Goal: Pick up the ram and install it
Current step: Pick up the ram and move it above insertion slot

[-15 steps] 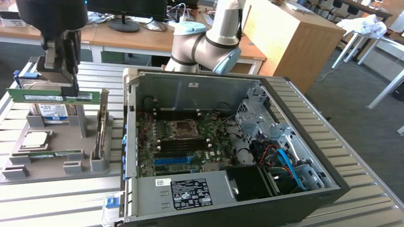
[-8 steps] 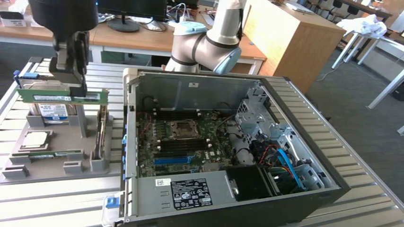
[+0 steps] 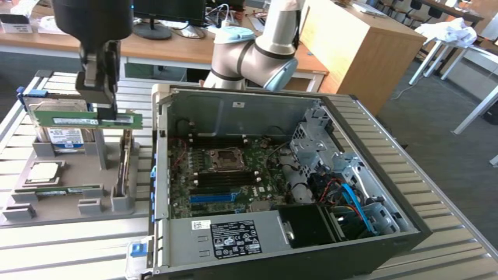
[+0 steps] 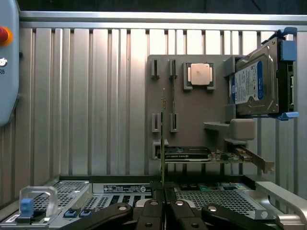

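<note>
Upper left of the exterior view: dark two-finger gripper (image 3: 107,112) clenched on the long, thin green circuit-board ram (image 3: 70,120), held above the grey plastic parts fixture (image 3: 70,178). Pick-up judged complete; installation on the green motherboard (image 3: 225,175), frame centre, not yet done.

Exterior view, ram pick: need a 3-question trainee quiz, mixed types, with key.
1. True or false: the ram is seated in the motherboard.
2. The gripper is: A) open and empty B) shut on the ram C) shut on a cable.
3. Fill in: the square processor lies on the grey ____ at the exterior view's left.
Key: 1 false, the ram is held up beside the case; 2 B; 3 tray.
</note>
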{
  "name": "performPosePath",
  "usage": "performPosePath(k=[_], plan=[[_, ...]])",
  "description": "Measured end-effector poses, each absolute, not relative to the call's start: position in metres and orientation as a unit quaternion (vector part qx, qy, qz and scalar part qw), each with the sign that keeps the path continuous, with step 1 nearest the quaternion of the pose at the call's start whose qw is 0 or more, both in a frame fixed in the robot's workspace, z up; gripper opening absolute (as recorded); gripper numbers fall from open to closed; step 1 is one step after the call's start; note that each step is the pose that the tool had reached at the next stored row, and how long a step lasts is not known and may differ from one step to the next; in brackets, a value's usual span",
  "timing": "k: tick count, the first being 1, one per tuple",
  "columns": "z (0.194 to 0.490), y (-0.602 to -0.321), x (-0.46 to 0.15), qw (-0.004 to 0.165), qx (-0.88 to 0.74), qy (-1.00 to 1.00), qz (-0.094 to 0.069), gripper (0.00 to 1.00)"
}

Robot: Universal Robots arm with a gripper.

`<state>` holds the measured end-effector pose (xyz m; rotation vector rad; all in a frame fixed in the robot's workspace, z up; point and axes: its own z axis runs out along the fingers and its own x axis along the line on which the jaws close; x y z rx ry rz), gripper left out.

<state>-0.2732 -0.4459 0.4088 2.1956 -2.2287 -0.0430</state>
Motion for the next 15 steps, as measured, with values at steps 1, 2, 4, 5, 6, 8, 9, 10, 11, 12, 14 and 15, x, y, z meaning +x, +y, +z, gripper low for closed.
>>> performPosePath(k=[1,2,4,5,6,8,9,10,11,12,14,15], plan=[[0.409,-0.446,-0.271,0.006,0.702,-0.712,-0.014,0.12],[0.409,-0.446,-0.27,0.006,0.702,-0.712,-0.014,0.12],[0.409,-0.446,-0.267,0.006,0.702,-0.712,-0.014,0.12],[0.409,-0.446,-0.265,0.006,0.702,-0.712,-0.014,0.12],[0.409,-0.446,-0.263,0.006,0.702,-0.712,-0.014,0.12],[0.409,-0.446,-0.26,0.006,0.702,-0.712,-0.014,0.12],[0.409,-0.446,-0.258,0.006,0.702,-0.712,-0.014,0.12],[0.409,-0.446,-0.256,0.006,0.702,-0.712,-0.014,0.12],[0.409,-0.446,-0.254,0.006,0.702,-0.712,-0.014,0.12],[0.409,-0.446,-0.253,0.006,0.702,-0.712,-0.014,0.12],[0.409,-0.446,-0.249,0.006,0.702,-0.712,-0.014,0.12],[0.409,-0.446,-0.247,0.006,0.702,-0.712,-0.014,0.12]])
